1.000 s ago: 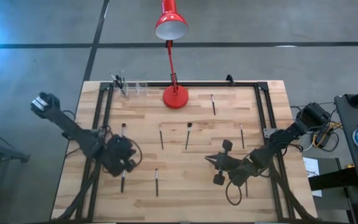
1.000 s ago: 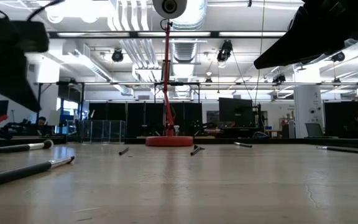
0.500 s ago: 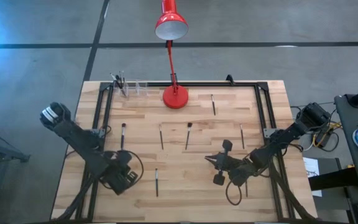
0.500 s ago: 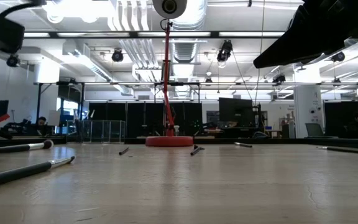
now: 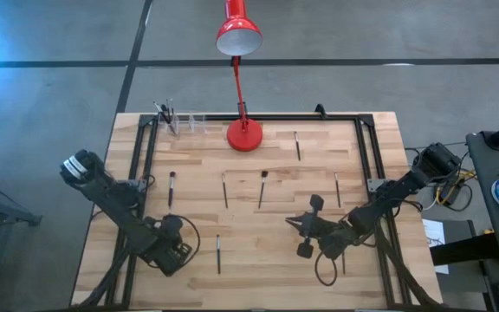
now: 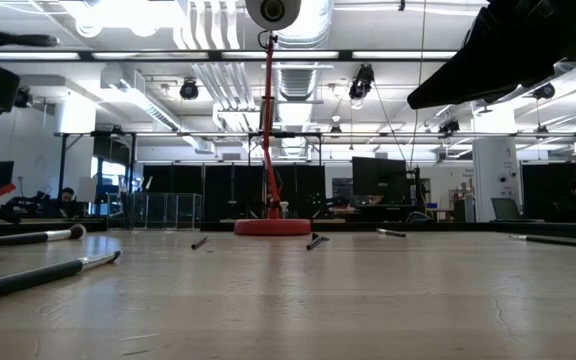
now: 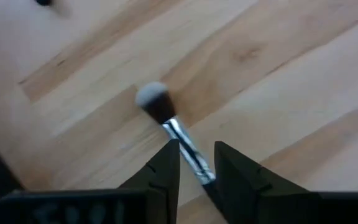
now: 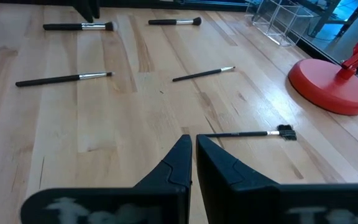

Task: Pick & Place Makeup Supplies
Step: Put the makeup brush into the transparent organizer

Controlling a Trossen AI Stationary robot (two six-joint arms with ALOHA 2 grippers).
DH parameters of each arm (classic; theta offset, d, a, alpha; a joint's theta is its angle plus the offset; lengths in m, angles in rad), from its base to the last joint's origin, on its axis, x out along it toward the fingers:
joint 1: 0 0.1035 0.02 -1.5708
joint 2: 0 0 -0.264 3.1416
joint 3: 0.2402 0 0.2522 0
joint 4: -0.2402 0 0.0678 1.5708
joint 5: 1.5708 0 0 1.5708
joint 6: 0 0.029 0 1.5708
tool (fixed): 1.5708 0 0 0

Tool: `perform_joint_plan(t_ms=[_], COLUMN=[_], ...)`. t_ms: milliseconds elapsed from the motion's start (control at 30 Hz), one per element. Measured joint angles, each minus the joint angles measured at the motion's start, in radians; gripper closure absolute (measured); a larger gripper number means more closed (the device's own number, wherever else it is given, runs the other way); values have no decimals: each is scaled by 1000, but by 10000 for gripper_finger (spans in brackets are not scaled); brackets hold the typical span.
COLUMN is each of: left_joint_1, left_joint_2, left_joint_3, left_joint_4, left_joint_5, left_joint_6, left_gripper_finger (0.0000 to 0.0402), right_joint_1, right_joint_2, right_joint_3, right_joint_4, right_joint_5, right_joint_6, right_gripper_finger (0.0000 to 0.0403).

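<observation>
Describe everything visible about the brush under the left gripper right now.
The brush has a rounded tuft of bristles, dark at the base and pale at the tip, a shiny silvery ferrule and a dark handle. It lies flat on the bare wooden table. Its handle end runs between the parted fingers of the left gripper, which straddle it; whether they touch it cannot be told.

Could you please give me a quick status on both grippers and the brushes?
Left gripper low at table's front left, jaws open astride a brush. Right gripper shut, empty, waiting. Nothing in the way.
</observation>
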Motion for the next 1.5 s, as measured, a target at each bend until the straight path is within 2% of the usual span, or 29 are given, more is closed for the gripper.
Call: perform_joint_plan(t_ms=[333, 567, 700, 933, 1100, 1233, 1500], left_joint_1=[-1, -2, -1, 12, 61, 125, 304], left_joint_2=[49, 43, 27, -9, -53, -122, -253], left_joint_3=[-10, -104, -133, -147, -143, -119, -116], left_joint_4=[7, 150, 177, 196, 202, 233, 358], left_joint_5=[10, 15, 18, 22, 29, -128, -416], left_joint_6=[5, 38, 68, 216, 327, 443, 814], left_gripper_finger=[309, 309, 311, 366, 370, 370, 370], right_joint_1=[0, 0, 0, 0, 0, 0, 0], right_joint_2=[0, 0, 0, 0, 0, 0, 0], right_joint_3=[0, 0, 0, -2, -5, -6, -7], right_joint_4=[2, 2, 2, 9, 24, 24, 24], right_joint_5=[-2, -2, -2, -2, -2, -2, -3], right_joint_6=[0, 0, 0, 0, 0, 0, 0], right_gripper_finger=[385, 385, 385, 385, 385, 385, 385])
